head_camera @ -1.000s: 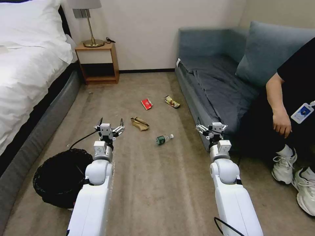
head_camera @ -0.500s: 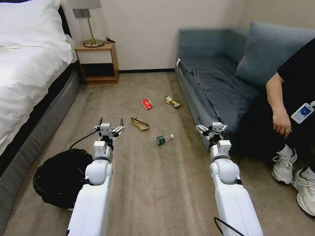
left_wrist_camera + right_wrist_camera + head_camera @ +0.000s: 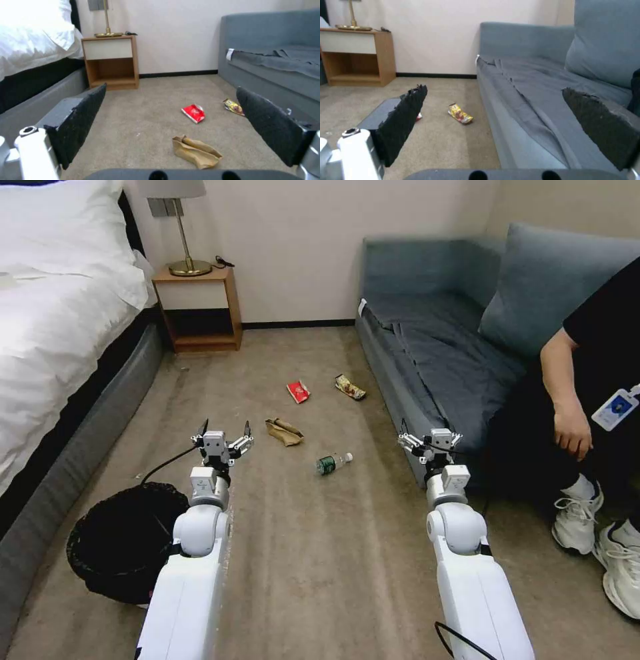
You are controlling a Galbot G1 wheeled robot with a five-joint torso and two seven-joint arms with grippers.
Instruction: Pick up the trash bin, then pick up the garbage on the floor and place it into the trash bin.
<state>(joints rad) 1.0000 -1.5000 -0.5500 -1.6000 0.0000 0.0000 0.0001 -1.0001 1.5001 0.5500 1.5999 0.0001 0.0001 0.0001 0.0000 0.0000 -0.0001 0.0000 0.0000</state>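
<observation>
The trash bin, lined with a crinkled black bag, stands on the carpet at the lower left beside my left arm. The garbage lies ahead: a crumpled brown paper bag, a red snack packet, a yellow-brown wrapper and a small clear bottle with a green label. My left gripper hangs open above the carpet, just left of the paper bag and beyond the bin. Open too, my right gripper is held in front of the sofa's edge.
A white bed runs along the left, a grey sofa along the right. A wooden nightstand with a lamp stands at the back wall. A person sits on the sofa, shoes on the carpet. A black cable hangs from my left gripper near the bin.
</observation>
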